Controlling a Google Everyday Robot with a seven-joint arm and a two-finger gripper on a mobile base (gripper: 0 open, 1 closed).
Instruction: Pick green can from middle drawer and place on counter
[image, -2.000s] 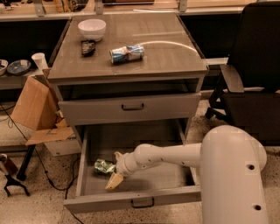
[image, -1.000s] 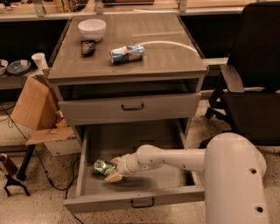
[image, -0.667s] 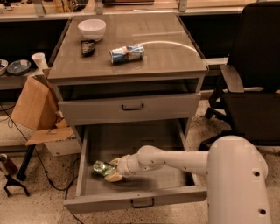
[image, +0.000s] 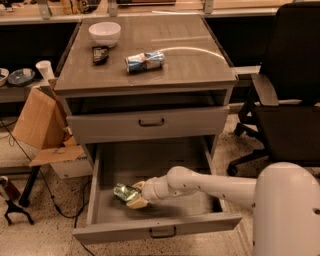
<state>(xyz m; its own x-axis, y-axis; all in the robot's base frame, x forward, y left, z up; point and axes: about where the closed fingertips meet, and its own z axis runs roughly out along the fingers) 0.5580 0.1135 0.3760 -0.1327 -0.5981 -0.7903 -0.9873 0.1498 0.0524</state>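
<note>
The green can (image: 124, 192) lies on its side at the front left of the open middle drawer (image: 200, 224), the deep lower one that is pulled far out. My gripper (image: 136, 195) reaches in from the right, low inside the drawer. Its pale fingers (image: 139, 202) sit on either side of the can's right end, closed against it. The can rests on the drawer floor. The counter (image: 190, 65) is the wood-grain top of the cabinet above.
On the counter lie a blue-and-white can (image: 144, 61), a white bowl (image: 105, 33) and a small dark object (image: 100, 53). The shallower upper drawer (image: 150, 123) stands slightly open above my arm (image: 210, 186). An office chair (image: 290, 100) is at right, a cardboard box (image: 37, 125) at left.
My gripper closed on the can's right end. It is still moving, and the can has barely shifted.
</note>
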